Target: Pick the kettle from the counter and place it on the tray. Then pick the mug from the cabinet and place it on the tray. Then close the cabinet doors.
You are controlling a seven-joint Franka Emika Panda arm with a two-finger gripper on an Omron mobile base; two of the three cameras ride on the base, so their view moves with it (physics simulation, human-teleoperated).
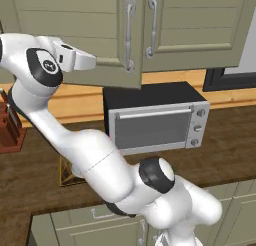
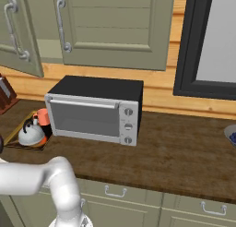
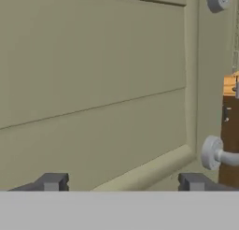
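Observation:
The left cabinet door [image 1: 107, 40] stands ajar, swung out from the cabinet [image 2: 48, 48], while the right door [image 2: 115, 27] is flush. My gripper [image 3: 122, 182] is open, pressed close to the left door's panelled face [image 3: 93, 84], with nothing between its fingertips [image 3: 51, 181]. In the left base view the hand [image 1: 85, 60] points right at that door, left of its silver handle [image 1: 129, 35]. On the counter [image 2: 175, 147] left of the microwave, the tray [image 2: 23, 145] carries the silvery kettle [image 2: 31, 134] and the salmon-orange mug [image 2: 42, 116].
A silver and black microwave [image 2: 94, 108] stands on the counter under the doors. A wooden knife block [image 1: 10, 127] is at the far left. A pale grey bowl with blue inside [image 2: 232, 134] sits at the right edge. A dark-framed window [image 2: 212, 41] is at the right.

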